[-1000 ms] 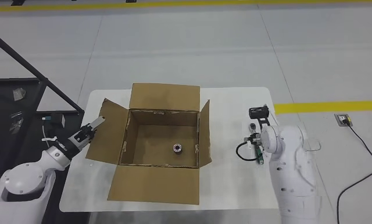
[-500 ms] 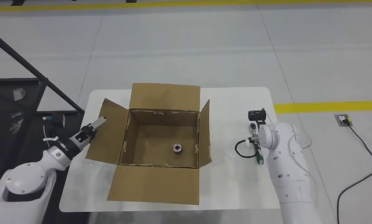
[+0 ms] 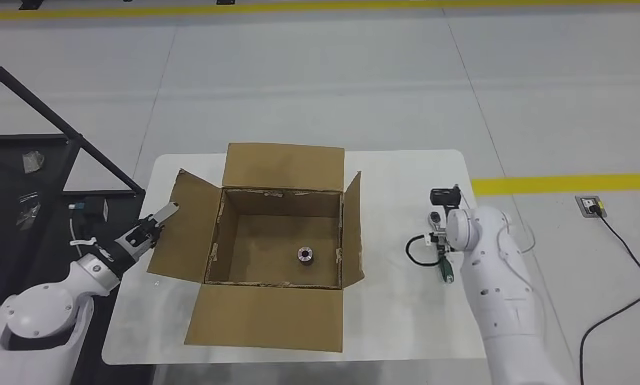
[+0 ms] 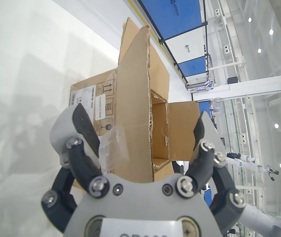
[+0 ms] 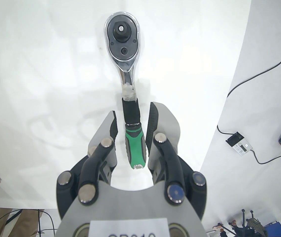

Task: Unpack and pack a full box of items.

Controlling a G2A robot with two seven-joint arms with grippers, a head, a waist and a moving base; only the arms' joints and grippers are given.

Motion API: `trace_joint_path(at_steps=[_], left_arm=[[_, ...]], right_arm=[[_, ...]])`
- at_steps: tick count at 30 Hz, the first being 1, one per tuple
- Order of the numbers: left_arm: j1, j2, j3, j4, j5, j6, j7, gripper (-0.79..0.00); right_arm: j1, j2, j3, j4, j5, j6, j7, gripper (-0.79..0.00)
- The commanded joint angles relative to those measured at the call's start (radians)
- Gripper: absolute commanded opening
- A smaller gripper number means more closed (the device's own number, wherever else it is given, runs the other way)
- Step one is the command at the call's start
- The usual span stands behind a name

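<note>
Right gripper (image 5: 133, 111) hovering over wrench (image 5: 123, 43), which is lying flat on table (image 5: 44, 50) right of box (image 3: 280, 225). Fingers straddling handle with narrow gaps, not clamping. Wrench head pointing away from gripper. Left gripper (image 4: 140, 112) gaping wide astride box flap (image 4: 133, 94).

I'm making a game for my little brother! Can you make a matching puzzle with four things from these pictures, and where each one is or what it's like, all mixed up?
Things:
1. cardboard box
2. ratchet wrench
3. small metal part
4. left gripper

Places or states:
A. lying on the box floor
B. open, at a side flap's edge
C. flaps spread open
D. on the white table, between the right gripper fingers

Pairs: 1-C, 2-D, 3-A, 4-B.
</note>
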Motion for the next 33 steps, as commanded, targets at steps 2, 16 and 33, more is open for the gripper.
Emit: trace_joint_path(at_steps=[2, 16, 33], left_arm=[[0.002, 0.000, -0.002, -0.001, 0.002, 0.000, 0.001, 0.000], [0.011, 0.000, -0.016, -0.004, -0.002, 0.002, 0.003, 0.000], [0.011, -0.001, -0.023, -0.007, -0.008, 0.001, -0.001, 0.000]], right_arm=[[0.017, 0.003, 0.002, 0.030, 0.004, 0.003, -0.010, -0.462], [0.108, 0.005, -0.036, 0.193, 0.016, 0.023, -0.059, -0.474], [0.170, 0.015, -0.048, 0.345, 0.068, 0.014, -0.125, -0.526]])
